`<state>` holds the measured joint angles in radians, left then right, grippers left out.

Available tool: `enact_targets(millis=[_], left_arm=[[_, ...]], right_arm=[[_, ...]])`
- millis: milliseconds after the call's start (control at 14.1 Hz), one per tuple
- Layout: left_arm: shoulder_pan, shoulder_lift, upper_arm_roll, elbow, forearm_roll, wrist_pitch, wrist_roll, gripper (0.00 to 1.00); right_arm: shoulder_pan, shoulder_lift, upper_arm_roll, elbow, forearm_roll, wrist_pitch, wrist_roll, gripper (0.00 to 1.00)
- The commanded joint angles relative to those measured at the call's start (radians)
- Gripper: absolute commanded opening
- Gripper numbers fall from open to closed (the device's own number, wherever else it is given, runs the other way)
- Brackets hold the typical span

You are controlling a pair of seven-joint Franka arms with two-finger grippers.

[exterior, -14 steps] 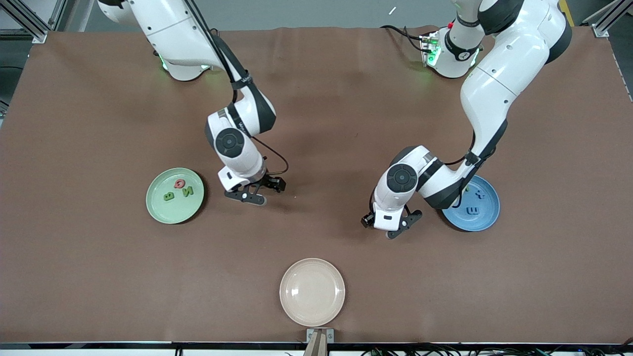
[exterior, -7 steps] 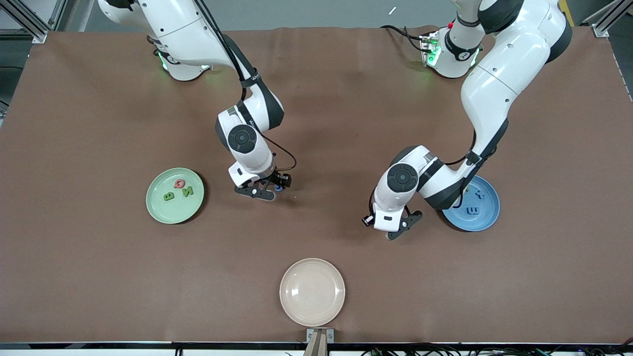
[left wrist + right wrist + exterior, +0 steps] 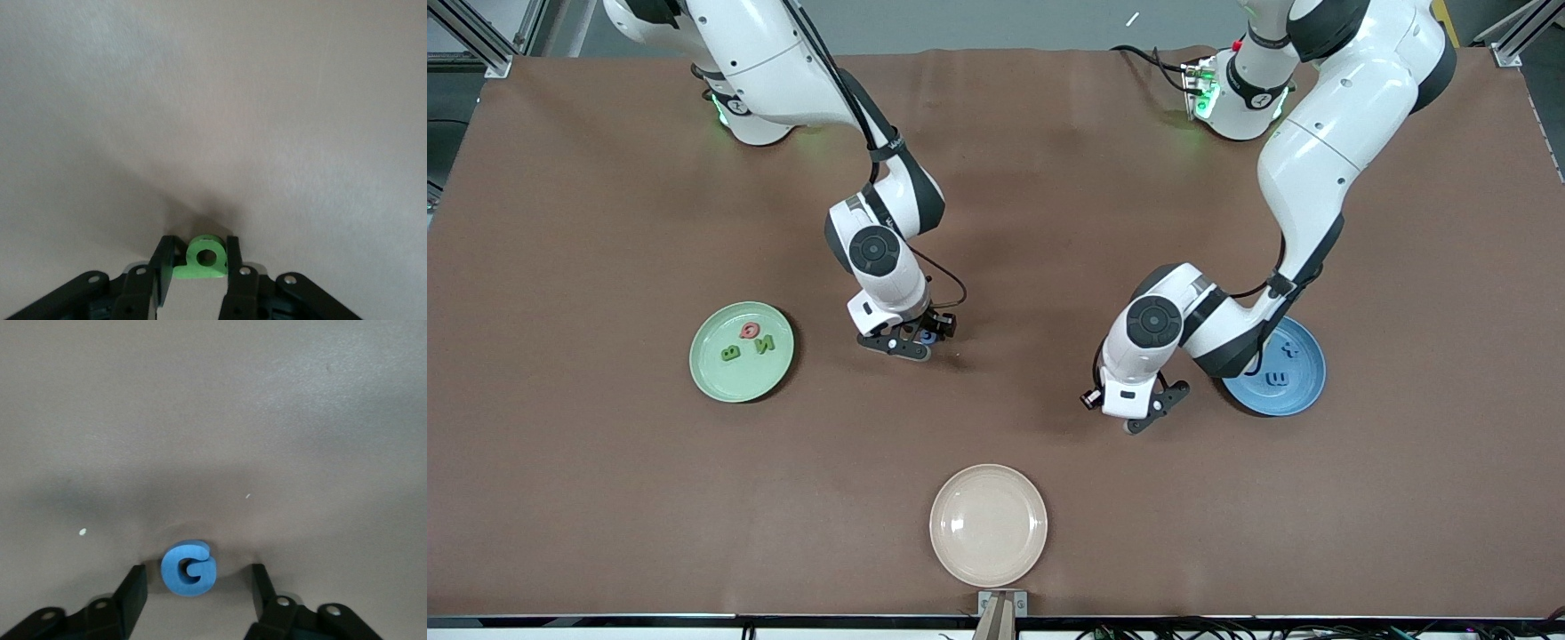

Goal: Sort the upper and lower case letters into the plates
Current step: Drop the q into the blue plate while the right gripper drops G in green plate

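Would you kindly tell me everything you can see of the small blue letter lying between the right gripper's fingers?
The small blue letter is a flat, chunky capital G, matte like foam or soft plastic, with rounded edges. It lies flat on the brown table cover, casting a soft shadow. The right gripper is open around it, one black finger on each side with a gap to the letter, so nothing but the table touches it. In the front view it shows only as a blue speck under that gripper, between the two outer plates.
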<state>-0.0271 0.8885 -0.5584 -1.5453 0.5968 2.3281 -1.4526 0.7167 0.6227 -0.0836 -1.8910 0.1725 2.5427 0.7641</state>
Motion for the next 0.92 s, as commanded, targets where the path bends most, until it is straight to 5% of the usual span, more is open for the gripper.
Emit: enact_targets(millis=[0, 498, 853], left_arm=[[0.038, -0.075, -0.006, -0.030, -0.002, -0.059, 0.056, 0.11], [0.465, -0.227, -0.274, -0.321, 0.011, -0.145, 0.401, 0.11], [0.604, -0.273, -0.281, -0.447, 0.084, -0.135, 0.602, 0.11]], right_arm=[[0.018, 0.011, -0.015, 0.013, -0.004, 0.004, 0.024, 0.57], [0.001, 0.011, -0.015, 0.027, -0.001, -0.004, 0.024, 0.03], [-0.106, -0.020, -0.019, 0.041, -0.004, -0.080, -0.107, 0.02]])
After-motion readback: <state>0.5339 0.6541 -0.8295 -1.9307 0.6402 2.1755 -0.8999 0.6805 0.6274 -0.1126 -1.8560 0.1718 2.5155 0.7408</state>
